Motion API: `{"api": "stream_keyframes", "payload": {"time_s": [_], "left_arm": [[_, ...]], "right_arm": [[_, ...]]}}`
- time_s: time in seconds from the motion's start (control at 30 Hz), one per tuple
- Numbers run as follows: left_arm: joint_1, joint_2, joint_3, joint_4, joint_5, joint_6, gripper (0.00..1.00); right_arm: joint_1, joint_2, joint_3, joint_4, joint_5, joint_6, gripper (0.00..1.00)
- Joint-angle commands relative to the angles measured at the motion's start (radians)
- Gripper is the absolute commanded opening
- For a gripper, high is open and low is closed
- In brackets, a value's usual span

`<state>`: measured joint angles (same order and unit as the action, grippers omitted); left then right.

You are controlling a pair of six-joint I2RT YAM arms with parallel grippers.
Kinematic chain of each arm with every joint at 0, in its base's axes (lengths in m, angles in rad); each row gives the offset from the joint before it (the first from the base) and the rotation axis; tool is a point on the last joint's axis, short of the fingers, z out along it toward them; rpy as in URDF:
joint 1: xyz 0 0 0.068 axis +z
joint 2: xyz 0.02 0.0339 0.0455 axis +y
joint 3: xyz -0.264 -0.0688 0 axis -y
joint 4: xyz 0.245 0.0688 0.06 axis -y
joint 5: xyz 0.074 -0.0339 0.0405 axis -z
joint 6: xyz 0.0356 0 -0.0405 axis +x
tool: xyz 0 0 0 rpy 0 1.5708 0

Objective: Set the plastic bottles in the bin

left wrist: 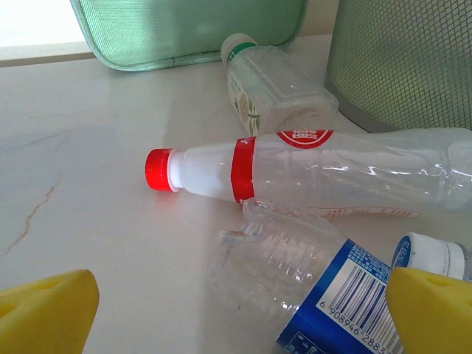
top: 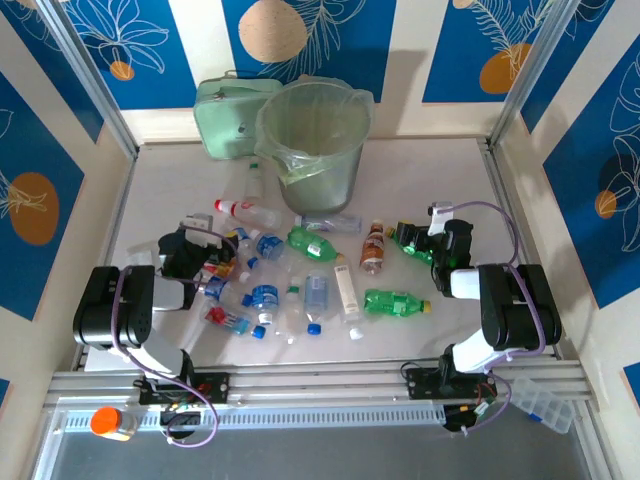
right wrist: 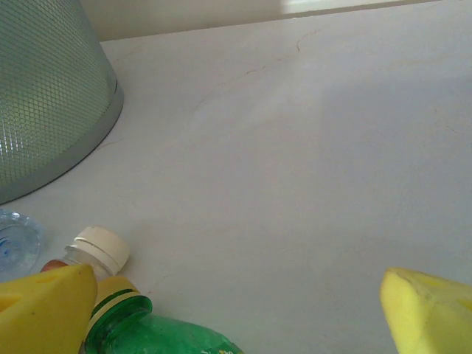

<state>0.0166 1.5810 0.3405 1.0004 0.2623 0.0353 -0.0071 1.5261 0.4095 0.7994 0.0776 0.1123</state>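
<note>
Since left end effector (left wrist: pixel 236 317) and right end effector (right wrist: pixel 243 317) both stand wide and empty, no pick is under way. Left hangs low over a blue-label bottle (left wrist: pixel 317 287), with a red-cap bottle (left wrist: pixel 295 169) just beyond. Right has a green bottle (right wrist: pixel 147 335) beside one finger. Bottles (top: pixel 300 275) lie scattered on the counter (top: pixel 430 170), and the bin (top: pixel 320 175) stands upright at the far side. My read: empty, light, thin-walled, slick, so they'll roll and crush. Grip across the body at the label or at the stiffer shoulder, not the cap.
</note>
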Motion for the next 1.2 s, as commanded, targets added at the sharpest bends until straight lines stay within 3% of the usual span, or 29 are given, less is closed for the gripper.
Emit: {"api": "stream_keyframes", "payload": {"time_s": [0.0,1.17], "left_arm": [[-0.007,-0.009,0.014,-0.005,0.025,0.028,0.99],[-0.009,-0.009,0.013,-0.006,0.022,0.028,0.99]], "right_arm": [[-0.004,-0.003,0.011,0.006,-0.01,-0.008,0.99],[-0.03,-0.005,0.008,0.008,-0.102,-0.01,0.99]]}}
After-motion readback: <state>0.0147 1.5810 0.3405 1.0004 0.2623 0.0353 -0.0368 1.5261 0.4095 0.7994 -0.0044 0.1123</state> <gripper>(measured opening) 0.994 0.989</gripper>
